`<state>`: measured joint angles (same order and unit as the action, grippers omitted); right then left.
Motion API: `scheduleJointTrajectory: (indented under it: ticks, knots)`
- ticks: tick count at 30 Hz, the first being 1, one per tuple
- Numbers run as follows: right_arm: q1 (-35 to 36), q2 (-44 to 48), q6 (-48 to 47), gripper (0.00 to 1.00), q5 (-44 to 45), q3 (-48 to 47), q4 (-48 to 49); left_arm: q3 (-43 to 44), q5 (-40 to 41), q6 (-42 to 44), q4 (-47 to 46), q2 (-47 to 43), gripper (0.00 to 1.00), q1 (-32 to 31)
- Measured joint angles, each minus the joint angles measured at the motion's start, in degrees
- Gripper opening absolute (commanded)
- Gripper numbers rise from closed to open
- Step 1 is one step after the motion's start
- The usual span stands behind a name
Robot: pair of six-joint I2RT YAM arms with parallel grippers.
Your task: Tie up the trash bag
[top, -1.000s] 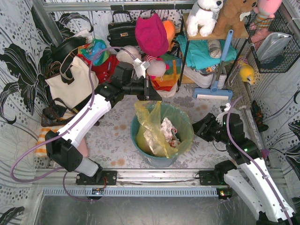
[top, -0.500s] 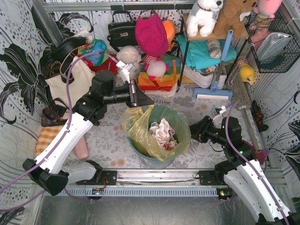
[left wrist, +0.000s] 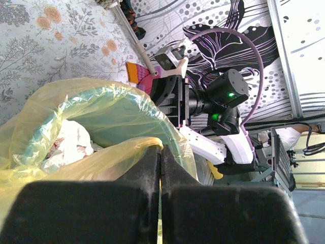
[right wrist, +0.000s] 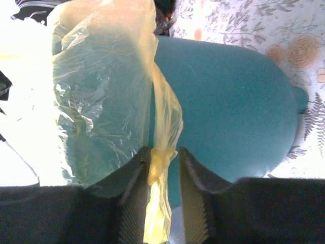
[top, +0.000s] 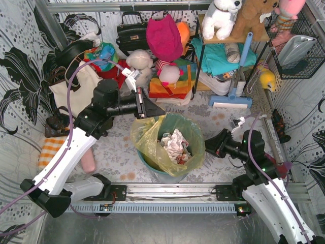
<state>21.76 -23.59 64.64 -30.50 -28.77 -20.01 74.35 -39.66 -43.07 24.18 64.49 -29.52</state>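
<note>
Broadly, the floral bench [top: 122, 147] spreads beneath both arms, and on it, between the left fingers [top: 154, 110] and the right fingers [top: 209, 147], stands the round teal bin [right wrist: 228, 101]. The trash bag [top: 147, 137] lines that bin. Its yellow-green film rises over the rim and bulges outward on the side nearest the left fingers, where it is drawn up to their tips. Those left fingers are pressed flat together with no gap, and a fold of the bag's edge is caught in the seam between them. From the left wrist the rest of the bag billows just ahead of the tips, its mouth open. Crumpled white paper [top: 175, 142] lies inside the bag, beyond the left fingers and about as near to the right pair as to them. The right fingers sit just beside the bin's outer wall. They stand only narrowly apart, and a thin twisted strand of the bag runs along the wall into the gap. The strand touches one finger, and a sliver of space shows at the other.
</note>
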Motion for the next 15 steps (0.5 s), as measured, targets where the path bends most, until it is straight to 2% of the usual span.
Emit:
scheduleJointTrajectory:
  ticks: [3, 15]
  knots:
    - [0.0, 0.2, 2.2, 0.00, -2.4, 2.2, 3.9, -0.1, 0.0, -0.2, -0.2, -0.2, 0.00, 0.0]
    - [0.0, 7.1, 6.1, 0.00, -3.5, 2.7, 4.3, -1.0, -0.1, -0.2, -0.2, -0.3, 0.00, 0.0]
